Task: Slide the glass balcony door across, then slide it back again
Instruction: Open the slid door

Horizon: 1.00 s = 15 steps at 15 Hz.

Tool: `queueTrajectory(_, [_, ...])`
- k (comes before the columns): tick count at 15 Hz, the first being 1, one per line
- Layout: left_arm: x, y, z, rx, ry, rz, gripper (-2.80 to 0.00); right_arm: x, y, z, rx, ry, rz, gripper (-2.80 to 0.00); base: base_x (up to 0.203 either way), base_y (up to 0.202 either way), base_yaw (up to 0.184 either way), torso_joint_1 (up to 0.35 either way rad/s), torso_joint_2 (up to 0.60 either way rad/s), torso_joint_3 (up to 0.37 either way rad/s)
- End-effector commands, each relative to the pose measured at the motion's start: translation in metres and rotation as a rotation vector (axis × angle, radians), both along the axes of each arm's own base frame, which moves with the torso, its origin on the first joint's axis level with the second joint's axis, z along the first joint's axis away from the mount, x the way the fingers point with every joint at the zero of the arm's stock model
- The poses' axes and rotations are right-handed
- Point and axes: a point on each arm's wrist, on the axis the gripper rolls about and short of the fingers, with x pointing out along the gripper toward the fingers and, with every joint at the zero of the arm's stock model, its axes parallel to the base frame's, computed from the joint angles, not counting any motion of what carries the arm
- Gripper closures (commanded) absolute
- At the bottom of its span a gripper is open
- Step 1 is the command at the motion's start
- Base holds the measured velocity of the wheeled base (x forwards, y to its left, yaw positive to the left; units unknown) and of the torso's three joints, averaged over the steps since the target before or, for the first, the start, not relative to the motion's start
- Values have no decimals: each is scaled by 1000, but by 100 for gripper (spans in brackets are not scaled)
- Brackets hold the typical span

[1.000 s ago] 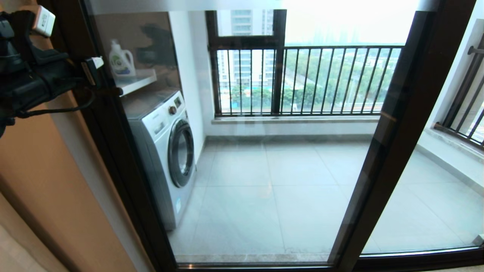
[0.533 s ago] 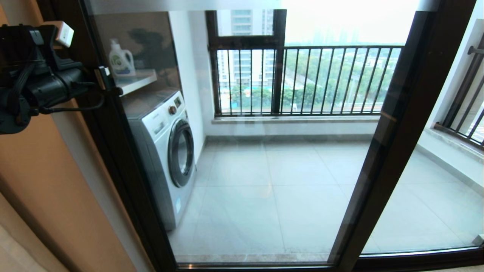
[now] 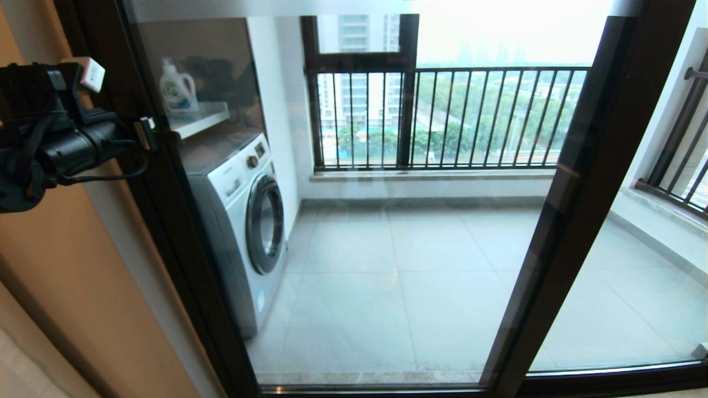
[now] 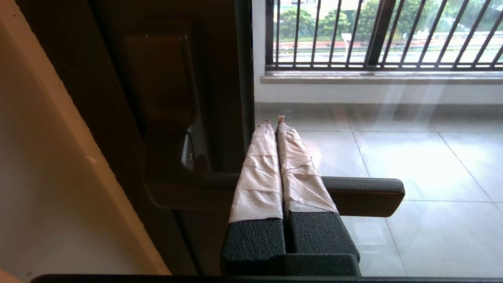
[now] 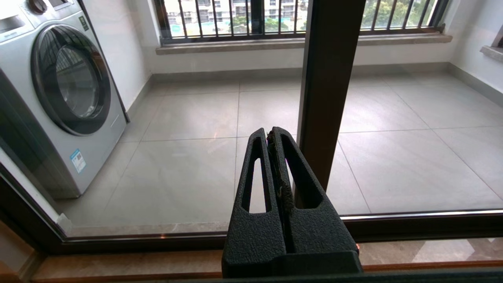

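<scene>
Glass balcony door [image 3: 387, 232] fills the view ahead of me, its left upright right at my left gripper [image 4: 274, 120]. Washing machine [image 3: 243, 221] stands past the glass, beyond that gripper. Door's dark pull handle [image 4: 365, 194] runs crosswise just behind my taped fingers [image 4: 257, 173], which are pressed together, gripping nothing. My right gripper [image 5: 271, 133], fingers also together and empty, points at the door's other upright [image 5: 326, 90], low near the bottom track.
</scene>
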Motion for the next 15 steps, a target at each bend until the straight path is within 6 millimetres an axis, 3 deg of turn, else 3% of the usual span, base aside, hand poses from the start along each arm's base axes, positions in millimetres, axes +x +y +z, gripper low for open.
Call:
queueTrajectory(1, [-1,0,-6,-2,27,-2,0,1,0,-3,-1,7,0,0,0,0,0,0,0,0])
queueTrajectory(8, [-3,-1,-35,14,0,3,0,1,0,-3,-1,7,0,0,0,0,0,0,0,0])
queueTrajectory(15, [-3,0,-38,13,7,4,0,1,0,-3,-1,7,0,0,0,0,0,0,0,0])
